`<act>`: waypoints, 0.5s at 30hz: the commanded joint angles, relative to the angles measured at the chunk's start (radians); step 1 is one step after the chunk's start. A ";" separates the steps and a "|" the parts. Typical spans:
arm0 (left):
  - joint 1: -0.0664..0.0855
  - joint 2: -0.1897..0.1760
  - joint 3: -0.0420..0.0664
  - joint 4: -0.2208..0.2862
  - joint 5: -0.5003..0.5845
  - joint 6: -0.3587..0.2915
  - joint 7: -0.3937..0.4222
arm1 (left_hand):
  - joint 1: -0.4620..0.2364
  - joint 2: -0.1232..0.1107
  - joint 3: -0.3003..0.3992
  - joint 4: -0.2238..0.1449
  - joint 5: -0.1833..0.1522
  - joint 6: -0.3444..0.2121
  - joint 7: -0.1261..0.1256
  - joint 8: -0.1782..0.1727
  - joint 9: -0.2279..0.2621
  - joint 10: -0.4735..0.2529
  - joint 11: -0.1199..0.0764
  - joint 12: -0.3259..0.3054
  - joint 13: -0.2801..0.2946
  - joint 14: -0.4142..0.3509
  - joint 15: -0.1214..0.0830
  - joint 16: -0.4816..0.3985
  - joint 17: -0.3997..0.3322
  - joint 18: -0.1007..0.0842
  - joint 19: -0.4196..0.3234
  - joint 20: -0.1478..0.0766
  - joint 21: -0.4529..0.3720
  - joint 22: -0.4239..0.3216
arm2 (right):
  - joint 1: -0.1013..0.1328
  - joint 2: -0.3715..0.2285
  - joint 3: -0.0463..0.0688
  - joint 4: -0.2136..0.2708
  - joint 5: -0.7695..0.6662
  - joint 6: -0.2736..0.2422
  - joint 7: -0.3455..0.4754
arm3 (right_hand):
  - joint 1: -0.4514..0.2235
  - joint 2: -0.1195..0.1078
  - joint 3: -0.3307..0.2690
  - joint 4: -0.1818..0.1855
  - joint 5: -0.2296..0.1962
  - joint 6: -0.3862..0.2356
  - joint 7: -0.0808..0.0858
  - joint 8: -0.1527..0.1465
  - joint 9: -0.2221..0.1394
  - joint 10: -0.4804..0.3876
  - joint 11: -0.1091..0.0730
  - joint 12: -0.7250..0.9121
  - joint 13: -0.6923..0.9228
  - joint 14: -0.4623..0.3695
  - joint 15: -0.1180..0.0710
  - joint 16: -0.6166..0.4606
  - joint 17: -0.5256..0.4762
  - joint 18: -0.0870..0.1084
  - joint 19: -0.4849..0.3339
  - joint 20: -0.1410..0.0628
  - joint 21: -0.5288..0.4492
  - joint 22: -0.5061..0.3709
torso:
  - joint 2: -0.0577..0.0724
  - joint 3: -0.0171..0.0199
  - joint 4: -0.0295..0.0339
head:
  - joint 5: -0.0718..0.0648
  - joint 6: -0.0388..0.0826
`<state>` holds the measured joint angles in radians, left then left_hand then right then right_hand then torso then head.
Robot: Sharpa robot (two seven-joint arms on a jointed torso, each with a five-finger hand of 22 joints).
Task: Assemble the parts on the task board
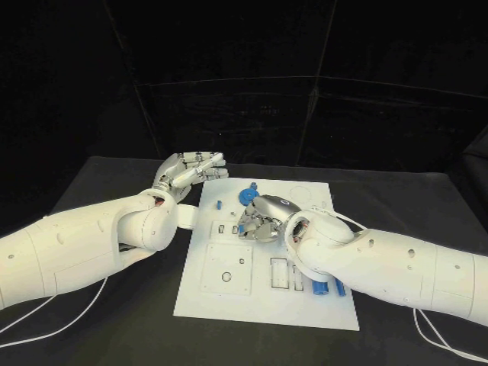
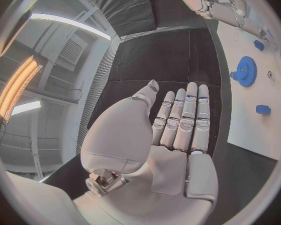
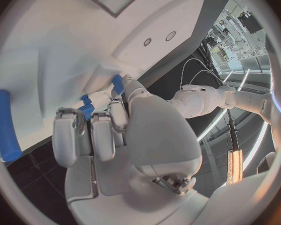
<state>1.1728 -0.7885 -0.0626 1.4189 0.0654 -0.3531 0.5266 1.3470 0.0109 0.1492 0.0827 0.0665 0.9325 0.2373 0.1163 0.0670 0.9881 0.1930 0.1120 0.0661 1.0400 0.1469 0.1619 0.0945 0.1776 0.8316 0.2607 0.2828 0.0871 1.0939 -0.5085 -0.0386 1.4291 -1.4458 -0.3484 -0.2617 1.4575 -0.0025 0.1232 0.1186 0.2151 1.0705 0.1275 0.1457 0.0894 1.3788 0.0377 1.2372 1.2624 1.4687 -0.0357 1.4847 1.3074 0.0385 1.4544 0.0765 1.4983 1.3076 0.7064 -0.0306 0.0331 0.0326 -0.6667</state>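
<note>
We're mid-assembly: our right hand [image 1: 264, 219] is down on the task board [image 1: 268, 305], fingers curled round a small blue part [image 3: 117, 83] near the board's middle; seating it looks like the next move, w/ careful alignment. Our left hand [image 1: 189, 172] hovers off the board's far-left corner, fingers straight, holding nothing. A blue gear [image 1: 248, 196] sits just beyond the right hand; blue pegs [image 1: 319, 288] lie near the board's near-right edge.
</note>
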 commanded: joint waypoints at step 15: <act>0.001 0.001 0.001 -0.001 0.002 0.012 0.008 | 0.003 0.006 0.001 -0.008 0.006 -0.005 0.006 -0.006 0.000 -0.005 -0.002 -0.007 0.000 0.004 0.001 -0.006 -0.001 0.007 0.008 -0.001 -0.003 -0.001 | -0.001 -0.002 -0.001 -0.004 -0.092 0.040 -0.070 | -0.015 -0.004 0.007 0.000 0.000 0.013 -0.014 -0.005 0.000 -0.008 -0.009 -0.027 -0.018 0.063 -0.003 -0.009 0.079 0.001 -0.010 -0.002 -0.004 0.098 | 0.000 -0.0012 0.0015 | 0.000 -0.002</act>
<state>1.1726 -0.7879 -0.0626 1.4173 0.0659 -0.3527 0.5264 1.3470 0.0109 0.1492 0.0827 0.0665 0.9326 0.2374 0.1163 0.0670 0.9881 0.1930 0.1120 0.0660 1.0400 0.1469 0.1619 0.0945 0.1776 0.8316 0.2606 0.2828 0.0872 1.0958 -0.5087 -0.0357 1.4300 -1.4953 -0.3338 -0.2896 1.4512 -0.0090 0.1232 0.1185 0.2145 1.0723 0.1258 0.1472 0.0899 1.3752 0.0340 1.2137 1.2442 1.4687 -0.0357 1.4807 1.3074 0.0385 1.4509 0.0731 1.4983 1.3075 0.7065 -0.0314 0.0339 0.0323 -0.6699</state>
